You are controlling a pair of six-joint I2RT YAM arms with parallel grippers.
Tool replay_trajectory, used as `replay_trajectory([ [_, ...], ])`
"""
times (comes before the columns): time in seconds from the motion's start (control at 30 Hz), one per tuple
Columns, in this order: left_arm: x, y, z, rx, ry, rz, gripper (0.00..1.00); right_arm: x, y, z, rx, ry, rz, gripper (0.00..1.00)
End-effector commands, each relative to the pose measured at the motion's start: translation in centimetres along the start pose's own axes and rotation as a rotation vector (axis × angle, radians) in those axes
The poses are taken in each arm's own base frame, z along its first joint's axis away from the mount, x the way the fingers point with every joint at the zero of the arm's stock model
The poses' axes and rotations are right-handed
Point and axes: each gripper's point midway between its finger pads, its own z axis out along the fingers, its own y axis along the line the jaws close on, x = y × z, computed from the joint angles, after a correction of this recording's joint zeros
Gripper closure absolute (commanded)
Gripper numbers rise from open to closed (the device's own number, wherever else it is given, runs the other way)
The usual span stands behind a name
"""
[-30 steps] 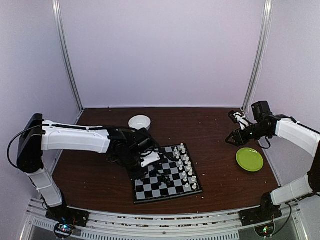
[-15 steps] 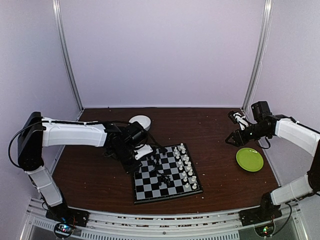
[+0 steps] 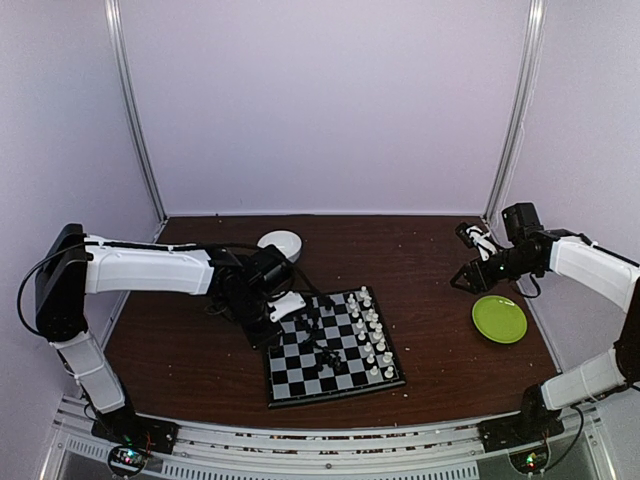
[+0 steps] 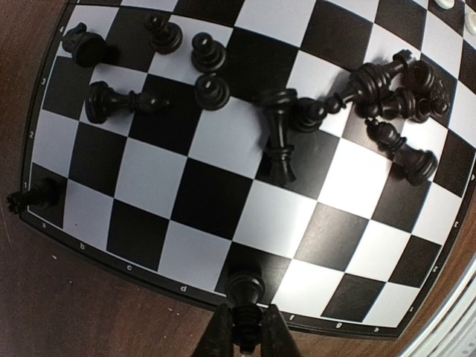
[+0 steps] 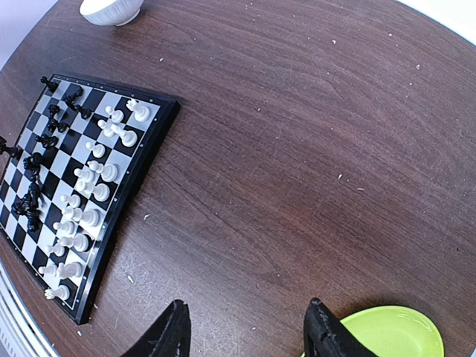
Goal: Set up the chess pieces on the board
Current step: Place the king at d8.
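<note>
The checkered board (image 3: pixel 300 385) lies at the table's middle front, also in the left wrist view (image 4: pixel 171 216) and right wrist view (image 5: pixel 152 141). White chess pieces (image 3: pixel 372 335) stand in two rows along its right side. Black pieces (image 4: pixel 387 89) lie jumbled mid-board, a few (image 4: pixel 208 52) upright near the left. My left gripper (image 3: pixel 272 318) (image 4: pixel 244 335) is shut on a black chess piece (image 4: pixel 245 294) over the board's left edge. My right gripper (image 3: pixel 462 280) (image 5: pixel 245 335) is open and empty, high over bare table by the green plate.
A white bowl (image 3: pixel 280 243) stands behind the board, seen also in the right wrist view (image 5: pixel 111 9). A green plate (image 3: pixel 499 319) lies at the right, its rim under my right gripper's finger (image 5: pixel 387 327). Pale crumbs (image 5: pixel 342 177) dot the brown table.
My left gripper has drawn back a little at the board's left edge with the black piece. The right arm has not moved.
</note>
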Motion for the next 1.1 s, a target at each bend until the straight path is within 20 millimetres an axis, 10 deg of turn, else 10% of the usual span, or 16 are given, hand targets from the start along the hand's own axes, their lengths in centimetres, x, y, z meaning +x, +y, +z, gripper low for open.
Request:
replay_trajectory([
  [0.0,-0.4,0.0,-0.4,0.013,-0.032,0.011,0.91,-0.8,0.0,-0.2,0.009,-0.009,-0.02,0.47],
  [1.07,-0.2,0.5,0.8,-0.011,-0.021,-0.003,0.9,-0.7,-0.1,0.0,0.01,-0.001,-0.017,0.47],
])
